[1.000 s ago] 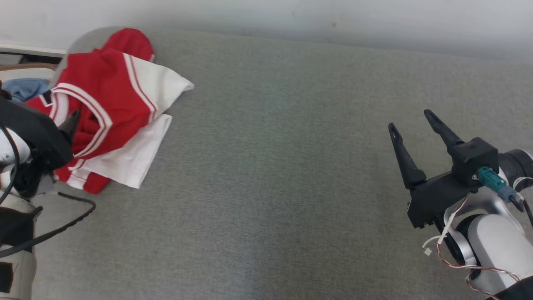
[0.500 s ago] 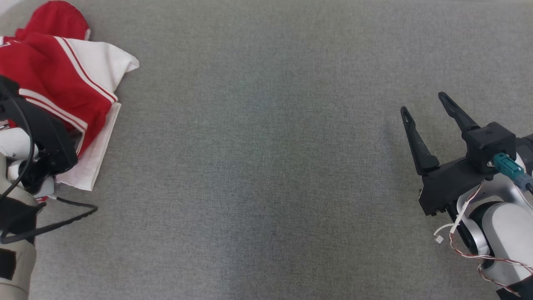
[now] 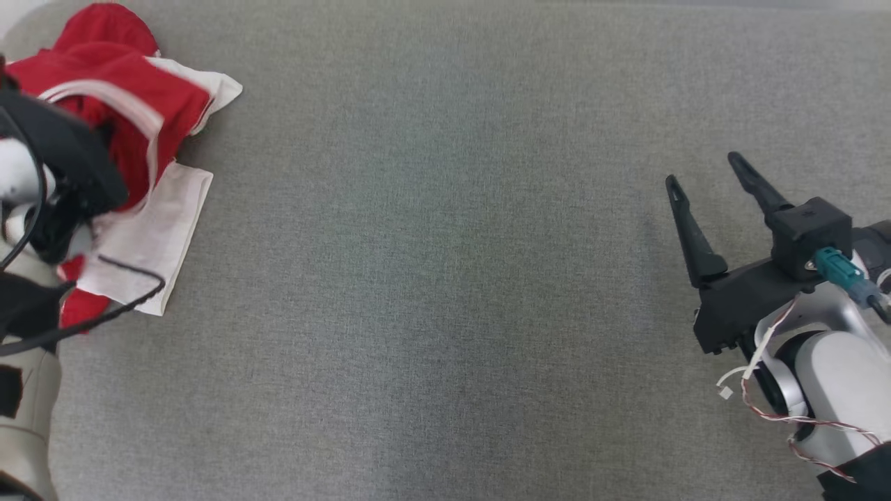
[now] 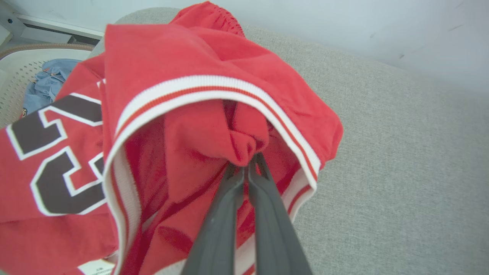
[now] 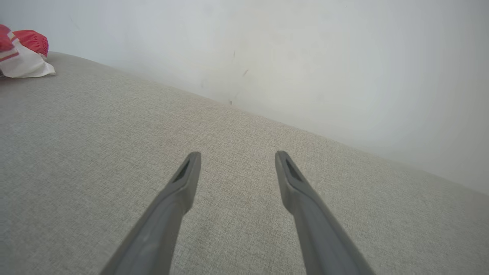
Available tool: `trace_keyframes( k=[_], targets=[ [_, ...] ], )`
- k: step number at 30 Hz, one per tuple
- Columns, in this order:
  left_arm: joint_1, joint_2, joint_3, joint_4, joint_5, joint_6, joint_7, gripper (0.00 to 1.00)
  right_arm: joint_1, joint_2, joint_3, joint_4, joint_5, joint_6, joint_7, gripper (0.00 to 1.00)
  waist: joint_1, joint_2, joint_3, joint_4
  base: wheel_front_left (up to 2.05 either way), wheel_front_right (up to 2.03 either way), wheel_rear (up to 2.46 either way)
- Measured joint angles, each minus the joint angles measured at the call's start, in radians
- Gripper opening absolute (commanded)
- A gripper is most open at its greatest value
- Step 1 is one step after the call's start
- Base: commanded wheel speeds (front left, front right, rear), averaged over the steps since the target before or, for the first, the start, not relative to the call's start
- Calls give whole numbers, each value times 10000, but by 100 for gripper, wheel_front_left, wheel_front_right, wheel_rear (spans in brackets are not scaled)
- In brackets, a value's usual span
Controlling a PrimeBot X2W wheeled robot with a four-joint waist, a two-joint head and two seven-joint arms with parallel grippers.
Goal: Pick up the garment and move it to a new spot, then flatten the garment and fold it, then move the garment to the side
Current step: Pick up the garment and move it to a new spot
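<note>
grey fabric surface [image 3: 445, 278] | white wall [image 5: 324, 57] | perforated basket [image 4: 12, 91] | blue cloth [image 4: 45, 78] inside

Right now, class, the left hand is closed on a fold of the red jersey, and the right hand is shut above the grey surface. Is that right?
Not quite. The right hand is open, its two fingers spread apart above the grey surface, as the right wrist view shows. The rest holds: the left hand is closed on a fold of the red jersey.
</note>
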Motion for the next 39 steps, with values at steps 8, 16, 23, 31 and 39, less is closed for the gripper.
trace_keyframes(
  k=[8, 16, 23, 31, 39],
  targets=[
    [-355, -518, -1141, -943, -535, 0, -989, 0, -174, 650, 69, 859, 372, 13, -477, 100, -1, -2, -645, -260, 0, 0, 0],
    [-59, -1486, -2291, -2286, -1444, 0, -1534, 0, 58, 874, -73, 1407, 548, -17, -832, 100, -1, -2, -1112, -905, 0, 0, 0],
    [593, -2242, -3252, -3225, -2144, 0, -1615, 0, 305, 1114, -92, 1567, 690, -31, -1110, 100, -1, -2, -1427, -1752, 0, 0, 0],
    [1916, -2577, -4443, -3854, -2915, 0, -1789, 0, 564, 1197, -222, 1768, 769, -102, -1417, 100, -1, -2, -1549, -2756, 0, 0, 0],
    [2537, -2410, -6105, -4443, -3563, 0, -2245, 0, 617, 1216, -295, 1735, 786, -104, -1649, 100, -1, -2, -1458, -3404, 0, 0, 0]
  ],
)
